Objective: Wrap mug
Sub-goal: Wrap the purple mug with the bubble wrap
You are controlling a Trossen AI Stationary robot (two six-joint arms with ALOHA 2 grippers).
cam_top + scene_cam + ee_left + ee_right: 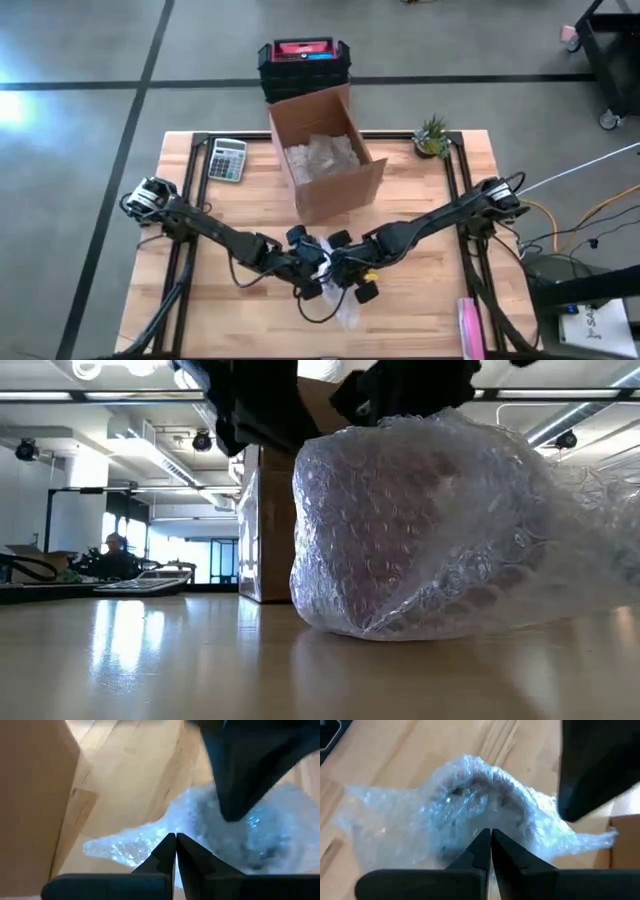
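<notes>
1. Mug [400, 530], covered in bubble wrap [395, 810], lies on the table [420, 310] directly below both my grippers.
2. Left gripper [175, 840] and right gripper [490, 836] are both pinched closed, empty, equally near.

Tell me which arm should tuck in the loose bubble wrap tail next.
Probably the left. Its wrist view shows the loose tail just ahead of the shut left gripper; the shut right gripper faces the wrapped mug itself.
</notes>
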